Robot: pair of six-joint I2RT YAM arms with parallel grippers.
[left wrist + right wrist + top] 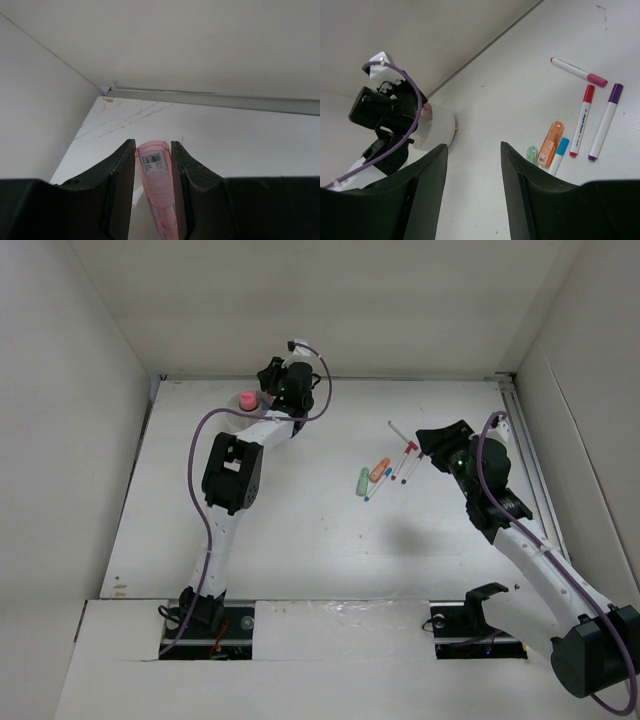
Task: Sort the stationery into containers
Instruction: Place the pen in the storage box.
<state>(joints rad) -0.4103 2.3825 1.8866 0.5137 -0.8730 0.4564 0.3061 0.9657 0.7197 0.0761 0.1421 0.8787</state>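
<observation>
From above, your left gripper [273,376] hangs by the white bowl [236,417] at the table's far left, with the pens [404,456] lying mid-table. In the left wrist view, its fingers [122,167] pinch a pink capsule piece [156,185]. In the right wrist view, your right gripper [474,150] stands spread apart, left of the pens.

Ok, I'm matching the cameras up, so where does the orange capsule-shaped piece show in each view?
Top external: the orange piece lies right of centre, left of the right arm.
Left wrist: not in it.
Right wrist: the orange piece lies at lower right.
Shared landmark: the red-capped pen lies to its right in both of those views.
</observation>
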